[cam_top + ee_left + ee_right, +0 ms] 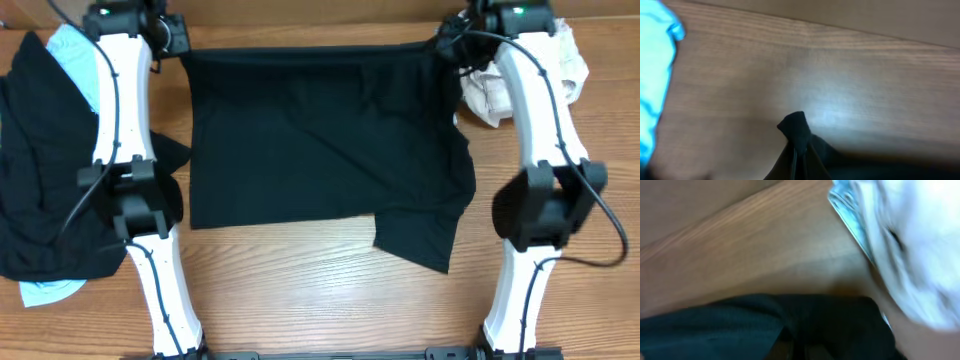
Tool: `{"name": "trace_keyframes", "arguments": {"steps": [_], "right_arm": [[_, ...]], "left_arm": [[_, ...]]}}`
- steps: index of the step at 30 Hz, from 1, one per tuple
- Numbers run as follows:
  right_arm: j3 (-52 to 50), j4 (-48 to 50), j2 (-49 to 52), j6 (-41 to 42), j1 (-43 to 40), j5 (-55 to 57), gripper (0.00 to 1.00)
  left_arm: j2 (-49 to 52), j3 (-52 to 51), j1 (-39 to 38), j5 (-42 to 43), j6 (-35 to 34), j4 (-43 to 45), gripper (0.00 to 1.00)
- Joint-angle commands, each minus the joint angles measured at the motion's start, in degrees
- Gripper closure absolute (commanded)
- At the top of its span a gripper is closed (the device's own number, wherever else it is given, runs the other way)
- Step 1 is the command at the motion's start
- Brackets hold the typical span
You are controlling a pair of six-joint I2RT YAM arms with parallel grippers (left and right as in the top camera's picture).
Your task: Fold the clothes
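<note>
Table (pixel 300 280): wood, the largest item, with bare board along the near side between the two arm bases. Black garment (pixel 320 140): lay spread flat at the centre, its far edge drawn straight between your two grippers, its near edge uneven, with a loose flap (pixel 420 235) hanging lower at the near right corner. Heap of black clothes (pixel 40 180): sat at the table's left, outside the left arm (pixel 125 130), unfolded. Beige piece (pixel 490 95): bunched at the far right, just beside the right arm (pixel 535 110) and close to the garment's far right corner. Light-blue piece (pixel 75 50): at the far left, near the held left corner; a second scrap showed under the heap. Left gripper (pixel 172 45): jaws pressed together on the far left corner, the cloth tenting to a small peak in the wrist view. Right gripper (pixel 447 47): jaws themselves not distinct, but the cloth gathered to them and the edge ran taut, so you judged it pinching the far right corner. Step in hand, as judged: drawing the far edge out at the far side to spread the garment. You did well to raise both corners level, keep the edge taut, travel together, and lay it square at the far side. Room: open toward you; tight at both far corners, where the light-blue and beige pieces could snag.
</note>
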Motion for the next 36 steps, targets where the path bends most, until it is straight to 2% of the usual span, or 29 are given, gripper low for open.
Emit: {"name": "trace_keyframes", "arguments": {"steps": [1,2,4,5,6,9,14,19,22,24,26,30,36], "right_arm": [[0.63,5.7,3.98,-0.24,-0.44,-1.36,0.89],[0.63,6.99,4.92,-0.5,-0.44,-1.38,0.79],[0.63,8.76,6.03,-2.05,-0.46,-1.36,0.53],[0.63,9.11,6.03,-2.54,-0.46,-1.38,0.26],[0.66,9.38,6.03,-2.84,-0.46,-1.62,0.14],[1.73,8.31,5.25,-4.35,-0.46,-4.33,0.04],[2.91,3.02,4.83,-6.19,0.26,-6.93,0.06],[-0.28,1.22,5.46,-7.72,2.54,-3.26,0.12],[-4.11,3.39,5.53,-7.69,3.63,-1.51,0.18],[-8.55,6.34,5.57,-7.21,4.09,-1.51,0.28],[-12.5,9.22,5.57,-6.91,4.13,-1.42,0.31],[-18.8,13.77,5.57,-4.2,3.98,2.56,0.32],[-19.28,15.67,5.57,-4.2,3.45,4.33,0.32]], "left_arm": [[3.61,0.07,-1.68,-1.86,-0.59,3.96,0.96],[4.57,0.07,-2.12,-1.86,-0.57,5.05,0.96],[6.1,0.07,-3.06,-1.88,-0.57,6.95,0.96],[6.64,0.07,-3.43,-1.88,-0.57,7.54,0.96],[6.91,0.07,-3.76,-1.9,-0.57,8.04,0.96],[7.34,0.07,-4.44,-2.1,-0.57,8.46,0.96],[7.34,0.07,-4.5,-2.05,-0.59,8.13,0.96],[7.34,0.07,-4.46,-2.08,-0.59,6.8,0.96],[7.34,0.07,-4.46,-2.08,-0.59,6.03,0.96],[7.34,0.07,-4.46,-2.1,-0.59,5.2,0.96],[7.34,0.07,-4.44,-2.14,-0.57,4.59,0.96],[7.34,0.07,-4.17,-4.55,-0.55,2.75,0.96],[7.34,0.07,-3.3,-5.49,-0.57,2.49,0.96]]}}
